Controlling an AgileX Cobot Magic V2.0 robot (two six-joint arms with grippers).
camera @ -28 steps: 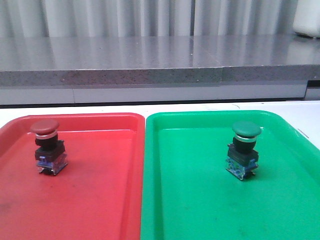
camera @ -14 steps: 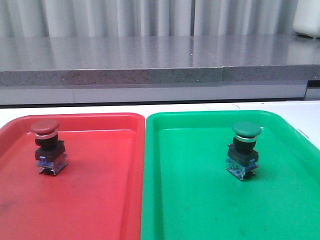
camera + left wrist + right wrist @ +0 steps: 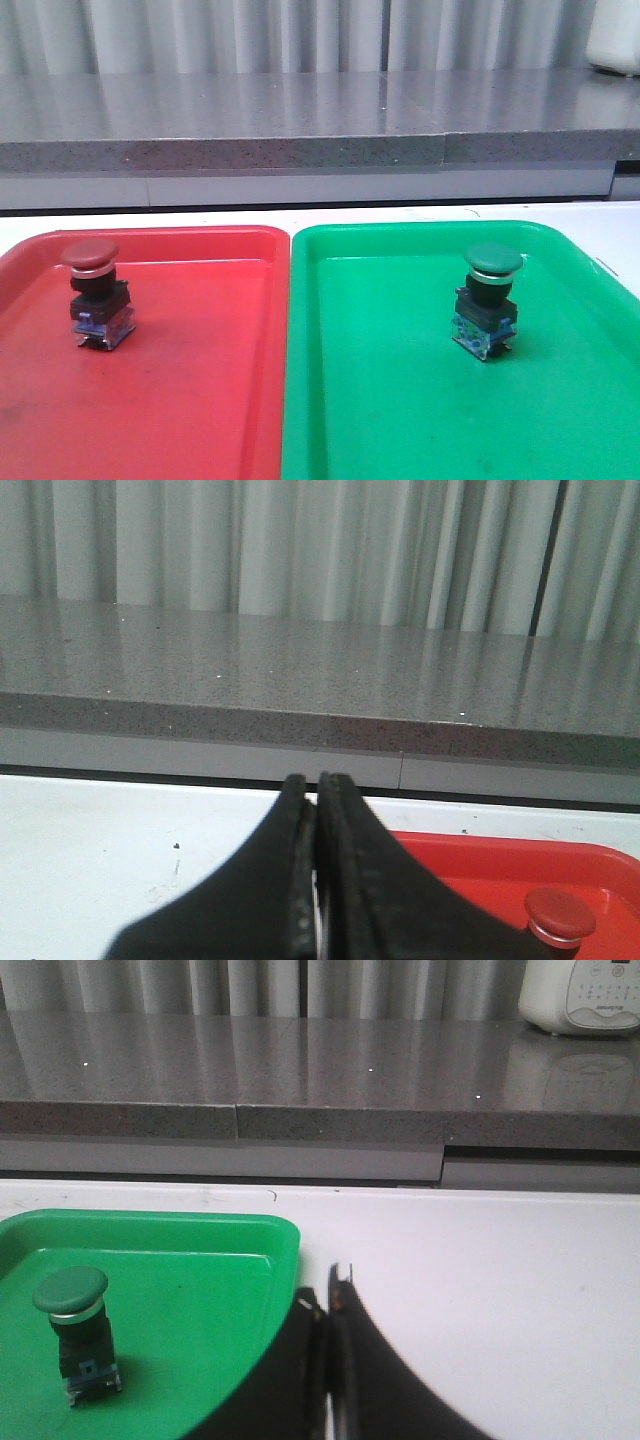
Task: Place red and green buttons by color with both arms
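The red button (image 3: 96,292) stands upright on the red tray (image 3: 200,400), near its far left. Its cap also shows in the left wrist view (image 3: 560,916). The green button (image 3: 488,298) stands upright on the green tray (image 3: 400,420), toward the far right; it also shows in the right wrist view (image 3: 74,1332). My left gripper (image 3: 316,785) is shut and empty over the white table, beside the red tray (image 3: 470,870). My right gripper (image 3: 328,1295) is shut and empty at the green tray's (image 3: 200,1300) corner. Neither arm shows in the front view.
The two trays lie side by side on a white table (image 3: 610,225). A grey stone ledge (image 3: 300,130) runs along the back before a pale curtain. A white appliance (image 3: 585,995) stands on the ledge at far right.
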